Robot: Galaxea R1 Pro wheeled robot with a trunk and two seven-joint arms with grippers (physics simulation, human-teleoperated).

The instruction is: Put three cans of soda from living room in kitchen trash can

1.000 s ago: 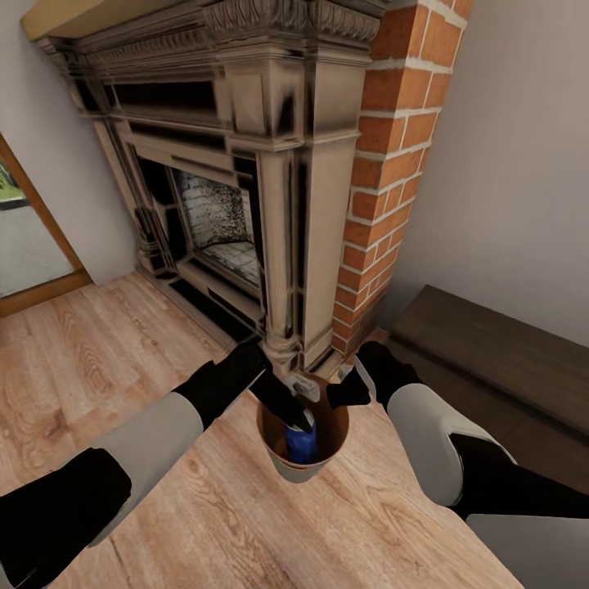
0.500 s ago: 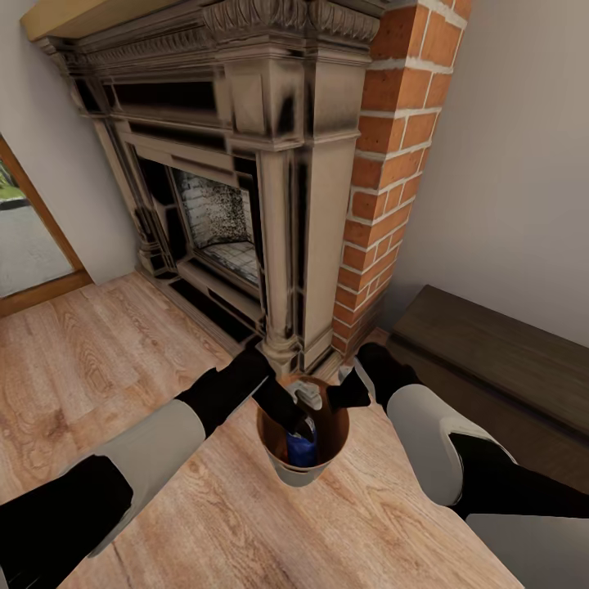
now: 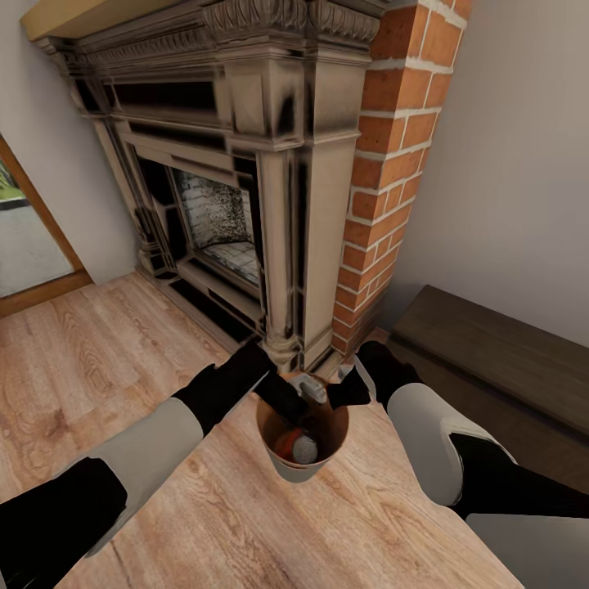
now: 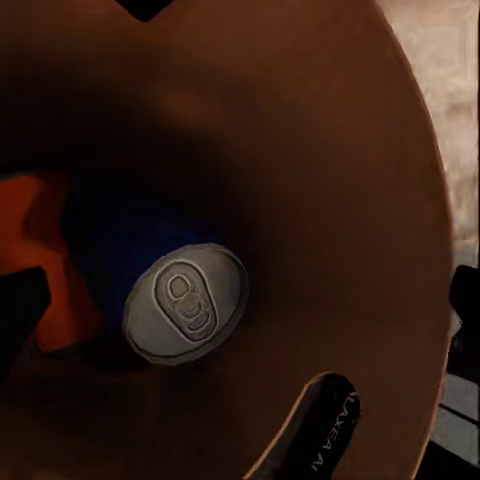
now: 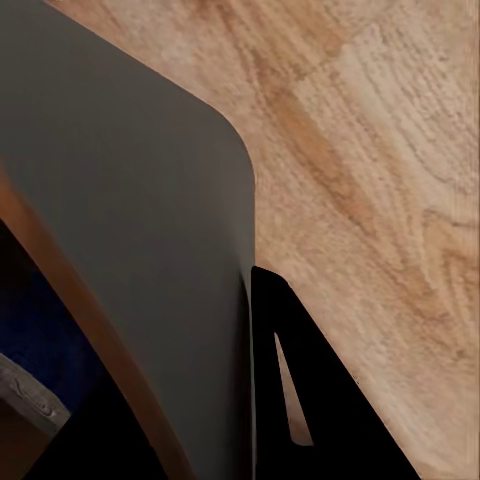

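Note:
A small tan trash can (image 3: 282,466) with a brown inside stands on the wood floor in front of the fireplace. My left gripper (image 3: 296,409) hangs open over its mouth, holding nothing. In the left wrist view its fingers (image 4: 322,428) frame the dark blue soda can (image 4: 185,305), silvery top up, lying inside beside an orange can (image 4: 40,240). From the head camera the blue can's silvery top shows at the bottom beside the orange can. My right gripper (image 3: 334,394) is shut on the can's far rim; its finger (image 5: 300,400) presses the grey outer wall (image 5: 130,230).
The red-brick fireplace (image 3: 384,164) with its carved grey surround (image 3: 270,204) rises just beyond the trash can. A dark low bench (image 3: 491,360) stands at the right against the wall. A wood-framed glass door (image 3: 24,245) is at the left, with light wood floor (image 3: 98,360) before it.
The left gripper has opened and let go of the dark blue can, which dropped to the bottom of the trash can. The left gripper rose slightly. The right arm stayed put.

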